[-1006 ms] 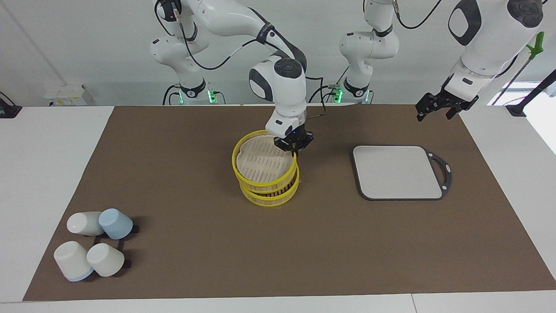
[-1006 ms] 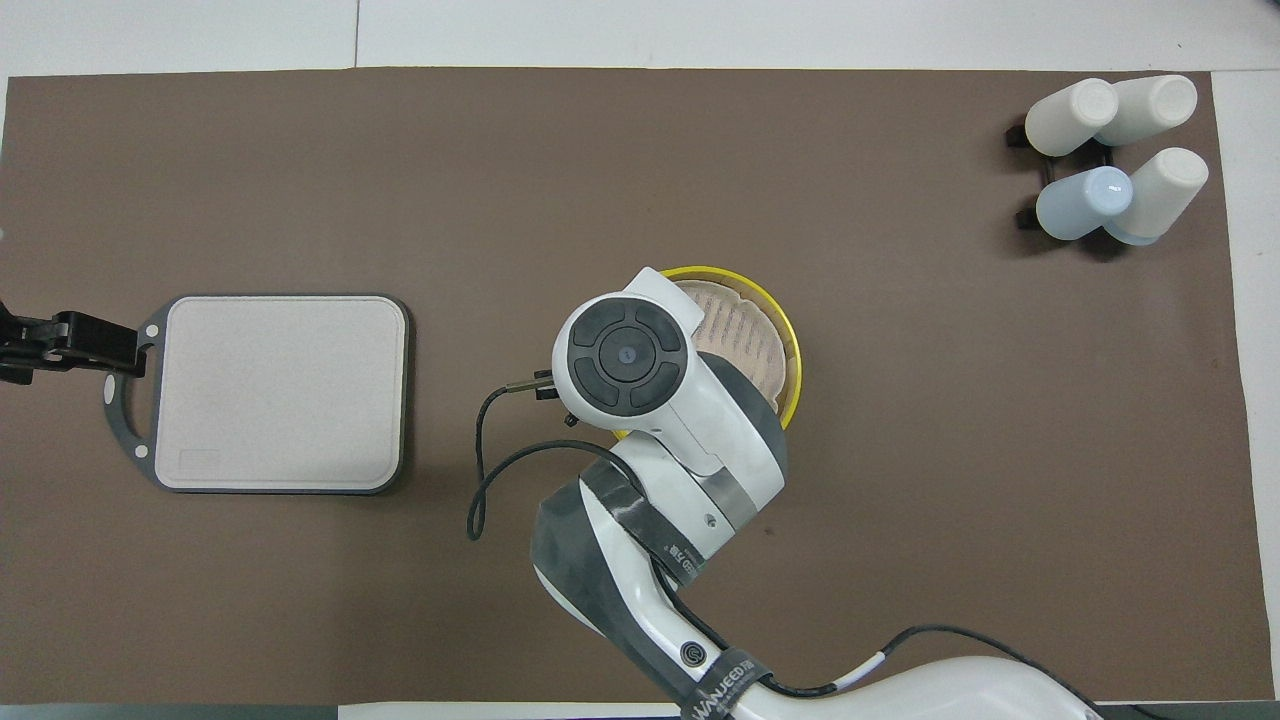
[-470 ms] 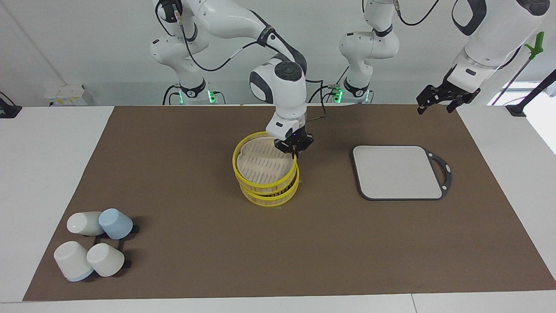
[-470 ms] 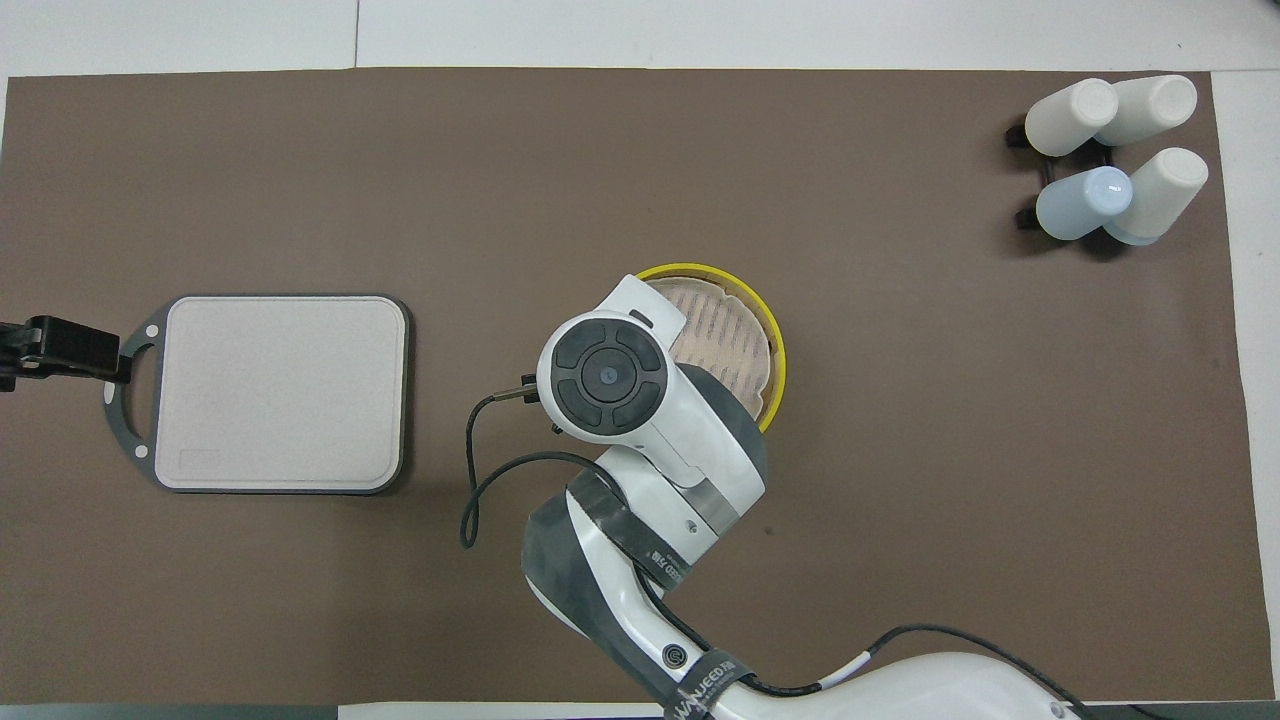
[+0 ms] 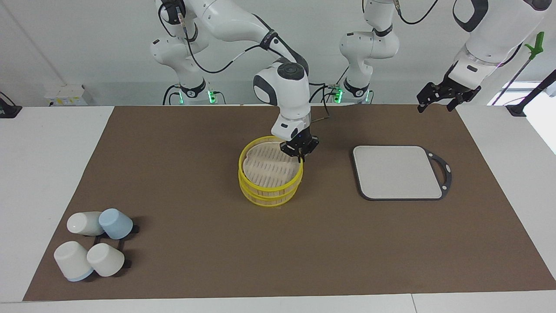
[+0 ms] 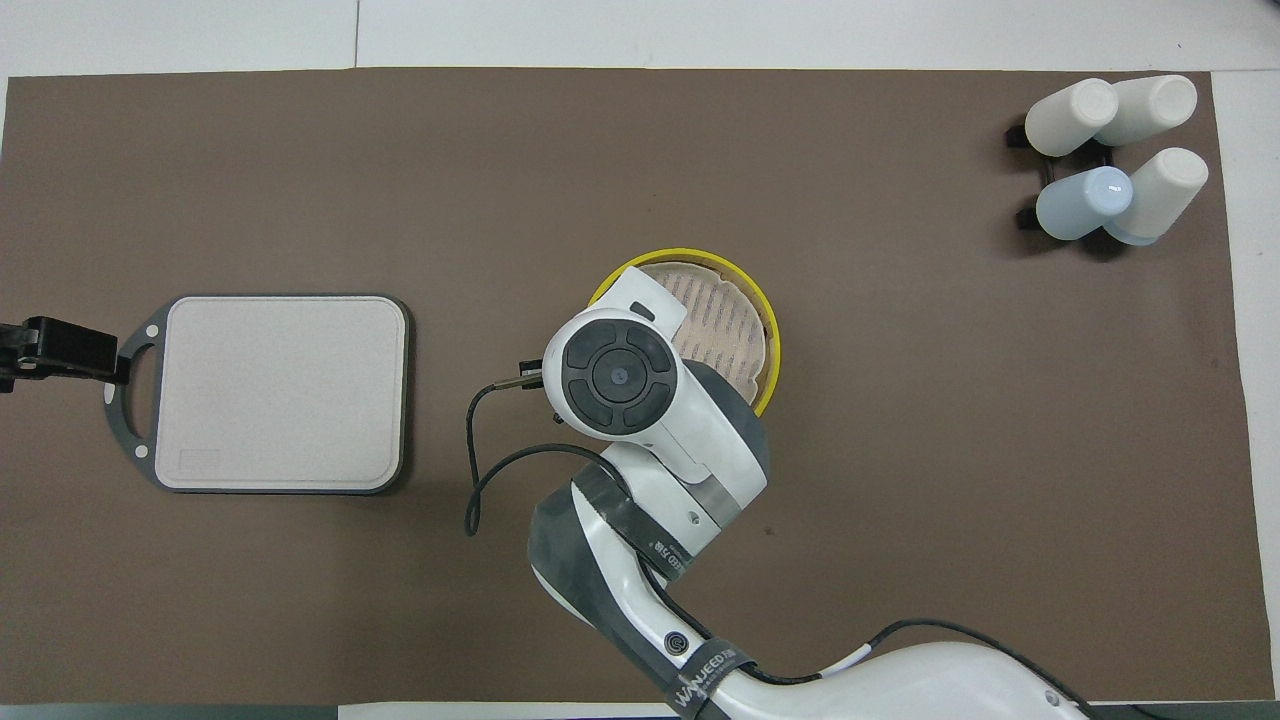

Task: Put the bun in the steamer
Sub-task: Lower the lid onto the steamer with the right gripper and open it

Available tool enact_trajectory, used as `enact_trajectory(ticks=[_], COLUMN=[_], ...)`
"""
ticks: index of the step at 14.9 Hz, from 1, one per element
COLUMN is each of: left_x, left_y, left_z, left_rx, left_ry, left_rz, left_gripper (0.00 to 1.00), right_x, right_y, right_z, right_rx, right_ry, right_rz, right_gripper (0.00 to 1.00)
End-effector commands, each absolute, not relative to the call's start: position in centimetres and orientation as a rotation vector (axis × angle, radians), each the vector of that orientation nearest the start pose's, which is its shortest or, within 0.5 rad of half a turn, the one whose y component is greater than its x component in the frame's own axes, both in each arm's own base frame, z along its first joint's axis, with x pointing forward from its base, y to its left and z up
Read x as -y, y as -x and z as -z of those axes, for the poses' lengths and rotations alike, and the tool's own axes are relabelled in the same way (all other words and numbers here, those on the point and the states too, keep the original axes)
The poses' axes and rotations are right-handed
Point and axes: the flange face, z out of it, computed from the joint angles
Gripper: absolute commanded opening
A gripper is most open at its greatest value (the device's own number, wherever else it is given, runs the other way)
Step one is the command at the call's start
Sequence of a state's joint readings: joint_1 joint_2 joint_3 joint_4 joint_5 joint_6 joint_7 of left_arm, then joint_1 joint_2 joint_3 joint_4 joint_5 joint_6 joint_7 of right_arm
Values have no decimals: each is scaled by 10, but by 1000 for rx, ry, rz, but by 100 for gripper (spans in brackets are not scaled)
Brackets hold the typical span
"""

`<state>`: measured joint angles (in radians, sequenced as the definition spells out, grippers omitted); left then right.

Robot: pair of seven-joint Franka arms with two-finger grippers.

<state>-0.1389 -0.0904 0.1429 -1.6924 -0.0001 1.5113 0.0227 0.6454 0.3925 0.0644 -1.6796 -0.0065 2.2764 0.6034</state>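
Facing view: four cups (image 5: pixel 93 243) were seen lying on a black rack at the right arm's end of the mat (image 5: pixel 173 243), farther from the robots than the steamer (image 5: pixel 270 182). A grey board (image 5: pixel 397 171) was seen beside the steamer, toward the left arm's end, well apart from it.

The steamer was found mid-mat. Its lid (image 5: pixel 269 167) was seen held by the rim in the right gripper (image 5: pixel 299 150), fingers closed narrow on the yellow edge, the lid sitting nearly square over the basket. The left gripper (image 5: pixel 438 98) was held in the air over the mat corner near the board, waiting; its fingers were wide apart.

The bun could not be seen in either view; the basket's inside was covered by the lid. In the overhead view the right arm's wrist (image 6: pixel 620 375) covered the near part of the lid (image 6: pixel 720 320) and hid the gripper itself. Only a dark part of the left gripper (image 6: pixel 60 345) was seen at that view's edge, by the board's handle.

Against the frame 1.0 s earlier, the lid, then offset toward the right arm's end and tilted, was now brought almost in line with the basket. The cups and board were unchanged.
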Motion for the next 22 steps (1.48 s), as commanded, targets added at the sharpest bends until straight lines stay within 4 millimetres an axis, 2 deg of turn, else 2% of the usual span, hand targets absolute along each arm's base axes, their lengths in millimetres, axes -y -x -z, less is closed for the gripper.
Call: enact_trajectory(ticks=[1,5,12,20,22], left_x=[-9,-6,-2,0,1], left_y=[-514,-514,-521,-520,-520], left_z=[-617,-619,-629,-627,-627], left_rx=[-39,-47,-56,-61,-63], left_ry=[3173,3171,3169,3168,3168], left_rz=[-142,-132,-95,-112,-117], left_gripper=[100,100,100,100,100], right_x=[-435,-433,-436,-434,-433], right_y=[-517,-511,-494,-497,-500], right_z=[-380,-372,-373,-377,-377], right_rx=[148,52,75,54,51], right_ry=[2993,2985,3055,3055,3049], right_rz=[245,231,141,141,151], right_gripper=[0,0,0,0,75])
